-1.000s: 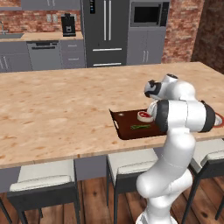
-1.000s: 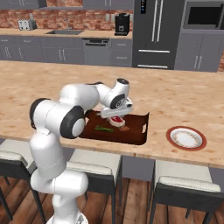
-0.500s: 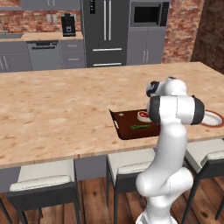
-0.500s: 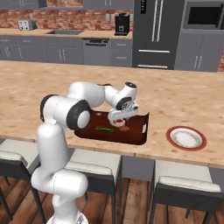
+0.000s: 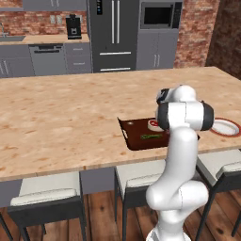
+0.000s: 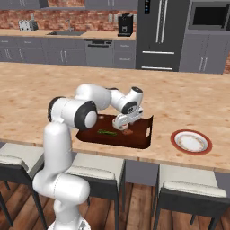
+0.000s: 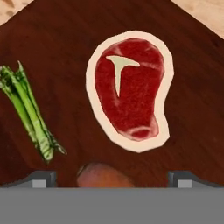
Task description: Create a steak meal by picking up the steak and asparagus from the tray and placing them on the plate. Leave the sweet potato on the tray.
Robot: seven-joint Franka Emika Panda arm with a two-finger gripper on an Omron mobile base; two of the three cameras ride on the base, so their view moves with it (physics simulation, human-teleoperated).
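Looking down through the hand camera, I have the steak (image 7: 130,92) lying flat on the tray (image 7: 61,39), with the asparagus (image 7: 30,113) beside it and the sweet potato (image 7: 104,176) just beside the pincer (image 7: 112,178), whose fingers stand wide apart and hold nothing. I judge the steak light, soft and floppy, maybe slick, so I'd pinch it across its narrower lower part, fingertips pressed down to the tray. The plate (image 6: 192,142) sits apart on the bench (image 6: 188,103), bare.
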